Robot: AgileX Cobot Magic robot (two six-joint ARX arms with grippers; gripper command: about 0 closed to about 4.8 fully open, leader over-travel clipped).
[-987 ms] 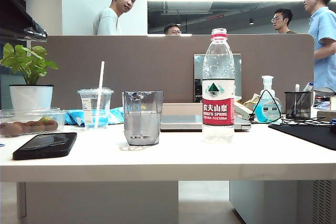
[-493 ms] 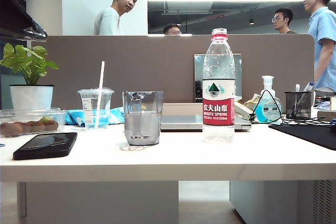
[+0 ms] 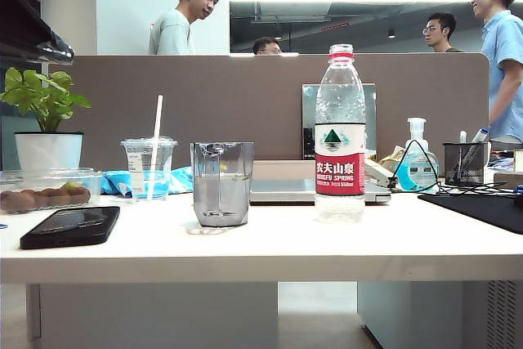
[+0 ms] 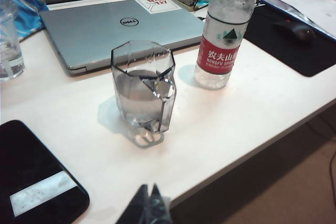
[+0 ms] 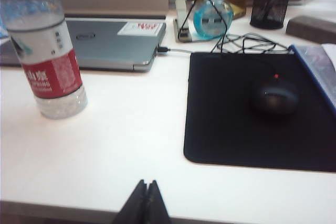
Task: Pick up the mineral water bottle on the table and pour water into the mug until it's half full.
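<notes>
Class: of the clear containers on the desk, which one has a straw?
The lidded plastic cup, left of the mug; the mineral water bottle and mug have none.

Left pincer (image 4: 148, 205) tips pressed together, nothing held, hanging near front edge of table (image 4: 252, 108), right pincer (image 5: 145, 199) likewise shut tight & empty, at table edge, only left arm visible in exterior view

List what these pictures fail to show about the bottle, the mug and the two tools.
- Mineral water bottle: cap cut off by the frame edge in both wrist views.
- Mug: water level unclear; grey tint and facets blur it in the exterior view.
- Left tool and right tool: only closed tips show at each wrist view's edge; the right one doesn't appear in the exterior view.
- Bottle label small print: too small.
</notes>
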